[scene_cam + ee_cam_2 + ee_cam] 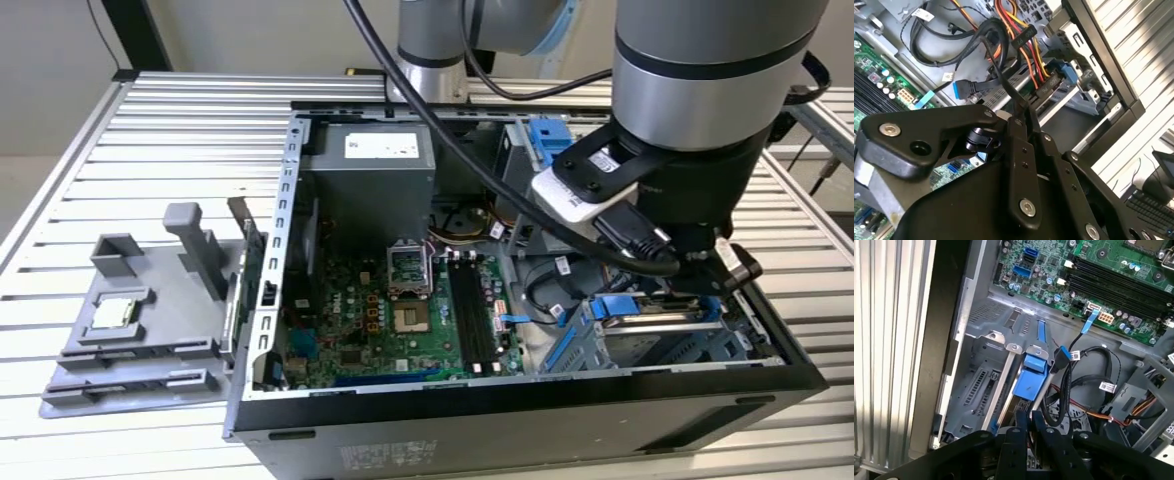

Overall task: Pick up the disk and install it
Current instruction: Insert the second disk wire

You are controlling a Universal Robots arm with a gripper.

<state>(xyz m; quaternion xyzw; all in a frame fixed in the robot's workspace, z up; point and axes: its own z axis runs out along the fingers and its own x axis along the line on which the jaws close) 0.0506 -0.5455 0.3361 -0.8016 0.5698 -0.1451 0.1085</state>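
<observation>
No hold on the disk is seen in the first wrist view: the gripper [1026, 426] is closed with no disk between its fingers.
</observation>
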